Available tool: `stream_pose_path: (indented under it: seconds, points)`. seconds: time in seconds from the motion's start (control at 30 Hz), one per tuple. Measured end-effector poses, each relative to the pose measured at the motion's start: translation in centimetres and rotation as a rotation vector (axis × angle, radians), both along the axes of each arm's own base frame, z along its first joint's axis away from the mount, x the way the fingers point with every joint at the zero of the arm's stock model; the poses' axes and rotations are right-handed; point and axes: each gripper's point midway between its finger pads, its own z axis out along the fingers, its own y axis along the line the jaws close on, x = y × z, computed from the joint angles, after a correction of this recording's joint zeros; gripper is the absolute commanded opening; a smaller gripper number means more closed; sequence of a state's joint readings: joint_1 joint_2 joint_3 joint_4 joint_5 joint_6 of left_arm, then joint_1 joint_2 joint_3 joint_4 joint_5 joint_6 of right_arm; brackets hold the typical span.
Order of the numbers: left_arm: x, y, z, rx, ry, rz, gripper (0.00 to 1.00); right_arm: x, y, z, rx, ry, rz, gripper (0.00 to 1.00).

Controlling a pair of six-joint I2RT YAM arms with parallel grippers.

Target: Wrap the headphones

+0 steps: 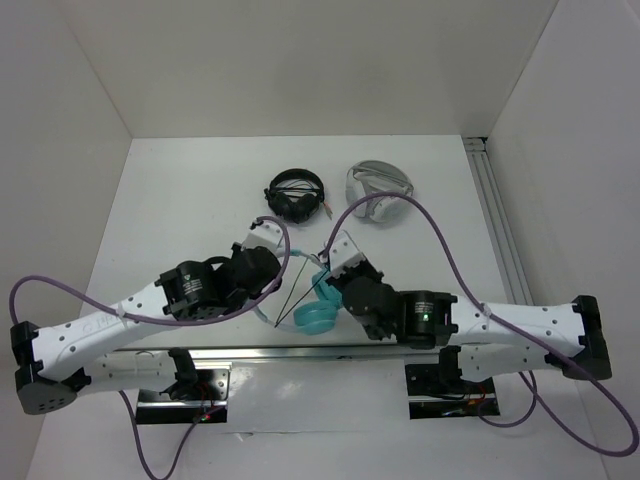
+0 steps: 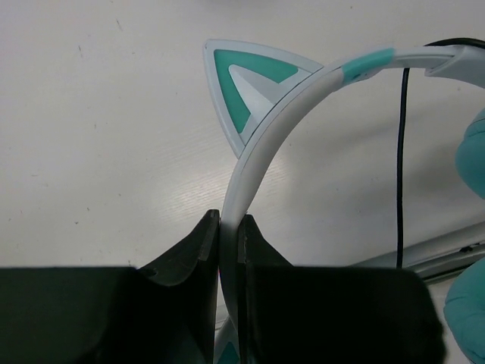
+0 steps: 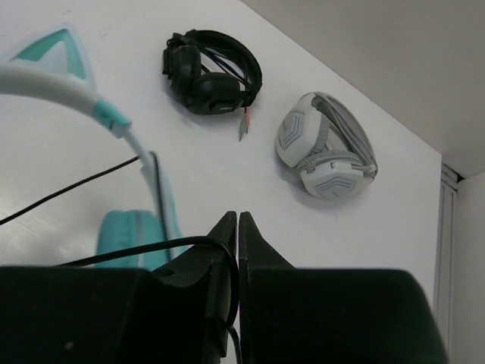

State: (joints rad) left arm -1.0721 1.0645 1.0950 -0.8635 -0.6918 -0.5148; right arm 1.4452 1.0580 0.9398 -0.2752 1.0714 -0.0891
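Only wrist views show left end effector [image 2: 229, 221] clamping headband [image 2: 261, 144], right end effector [image 3: 237, 221] pinching cable [image 3: 174, 241].

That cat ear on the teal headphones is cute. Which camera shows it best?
Left wrist view: the cat ear is large and sharp on the headband the left gripper pinches. The right wrist view shows one smaller, in its corner; from above it's too small.

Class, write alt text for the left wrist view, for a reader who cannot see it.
Black jaws at the bottom are shut on the pale headband of the headphones, which arcs up past a teal cat ear. A thin black cable runs down at right over the white table.
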Motion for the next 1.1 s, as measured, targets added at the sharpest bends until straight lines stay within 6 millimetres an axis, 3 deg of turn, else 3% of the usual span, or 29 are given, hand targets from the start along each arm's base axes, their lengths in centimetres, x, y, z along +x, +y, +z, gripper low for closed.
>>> stream_pose_path:
  seconds: [0.3,0.43,0.63,0.8,0.93,1.03,1.1]
  points:
    - [-1.0,0.1,0.8,-0.029,0.006,-0.086,0.0,7.3,-1.5,-2.1,0.048,0.095,-0.019,0.13]
    - [-1.4,-0.1,0.7,-0.022,0.023,-0.12,0.0,9.2,-0.6,-3.7,0.066,0.145,0.022,0.02]
    - [-1.9,-0.4,2.9,-0.082,0.013,-0.157,0.0,10.0,2.3,-5.7,0.158,0.2,0.145,0.0]
    - [-2.0,0.2,5.8,-0.135,-0.026,-0.151,0.0,9.2,5.0,-10.0,0.235,0.277,0.257,0.0]
    - [-2.3,1.2,6.2,-0.102,-0.018,-0.141,0.0,8.7,7.2,-11.1,0.314,0.309,0.336,0.03]
    - [-2.4,1.5,7.1,-0.104,-0.023,-0.138,0.0,8.2,9.2,-11.0,0.389,0.325,0.416,0.17]
    - [-2.6,1.5,8.1,-0.126,-0.03,-0.147,0.0,8.0,10.0,-11.5,0.429,0.345,0.451,0.32]
